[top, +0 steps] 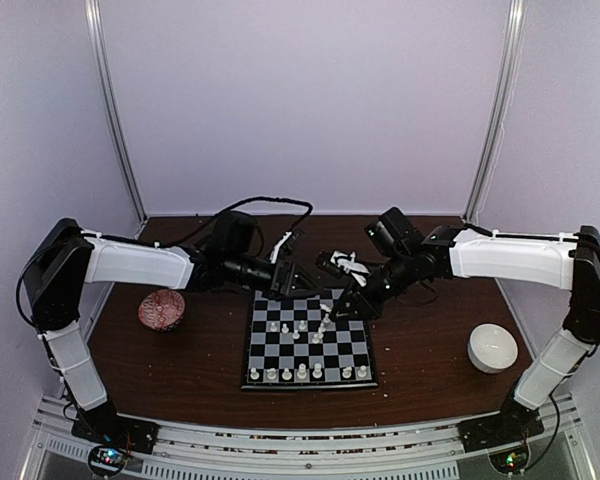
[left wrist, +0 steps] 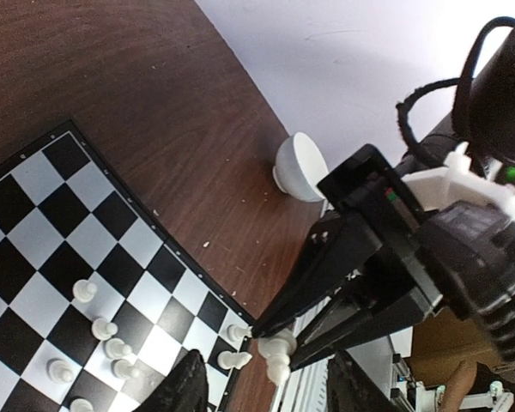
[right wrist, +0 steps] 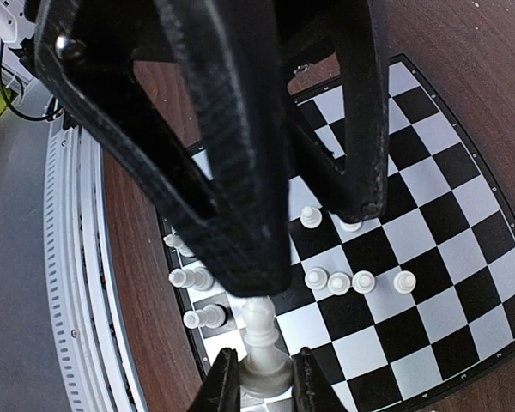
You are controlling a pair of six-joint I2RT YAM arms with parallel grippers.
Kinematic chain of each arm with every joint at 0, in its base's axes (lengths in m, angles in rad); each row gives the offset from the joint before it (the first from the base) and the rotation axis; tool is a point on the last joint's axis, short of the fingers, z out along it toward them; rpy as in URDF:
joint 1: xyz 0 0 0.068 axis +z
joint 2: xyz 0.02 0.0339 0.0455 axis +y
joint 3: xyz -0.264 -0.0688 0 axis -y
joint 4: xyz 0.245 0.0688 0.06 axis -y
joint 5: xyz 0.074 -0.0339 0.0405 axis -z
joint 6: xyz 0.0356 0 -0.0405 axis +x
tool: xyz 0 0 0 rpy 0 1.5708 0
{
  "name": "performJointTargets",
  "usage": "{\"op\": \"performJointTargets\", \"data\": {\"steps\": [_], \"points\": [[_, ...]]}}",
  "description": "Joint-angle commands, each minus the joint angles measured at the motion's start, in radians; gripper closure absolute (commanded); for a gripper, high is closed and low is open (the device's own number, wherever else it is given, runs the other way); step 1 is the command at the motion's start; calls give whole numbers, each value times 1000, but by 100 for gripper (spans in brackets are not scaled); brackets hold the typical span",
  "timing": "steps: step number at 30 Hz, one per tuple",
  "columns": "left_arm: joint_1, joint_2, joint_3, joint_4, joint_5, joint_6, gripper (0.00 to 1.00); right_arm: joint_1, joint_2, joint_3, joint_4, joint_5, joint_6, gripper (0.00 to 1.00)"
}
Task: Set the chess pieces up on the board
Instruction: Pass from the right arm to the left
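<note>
A piece (right wrist: pixel 257 322) is pinched by the closed right gripper (right wrist: pixel 266 371) over the board (top: pixel 352 352), laid by the worktop's near edge. The left gripper (left wrist: pixel 264 371), half open and empty, is crowded against it, screening squares. A red bowl (top: pixel 162 308) is seen near the left edge, a white bowl (top: pixel 492 347) near the right.

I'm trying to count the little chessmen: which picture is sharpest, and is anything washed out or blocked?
Top external view: soft, chess pieces on the board mere specks. Left wrist view: squares crisp, wall behind the white bowl washed out. Right wrist view: pieces clearest, but the left claw hides much.
</note>
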Motion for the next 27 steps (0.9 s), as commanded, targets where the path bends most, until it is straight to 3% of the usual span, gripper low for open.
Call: {"op": "performJointTargets", "data": {"steps": [1, 17, 27], "points": [[1, 12, -16, 148, 83, -80, 51, -5, -4, 22, 16, -18, 7, 83], [-26, 55, 41, 71, 135, -38, 58, -14, 21, 56, 34, -20, 47, 83], [-31, 71, 42, 86, 154, -42, 79, -14, 40, 64, 33, -24, 53, 83]]}}
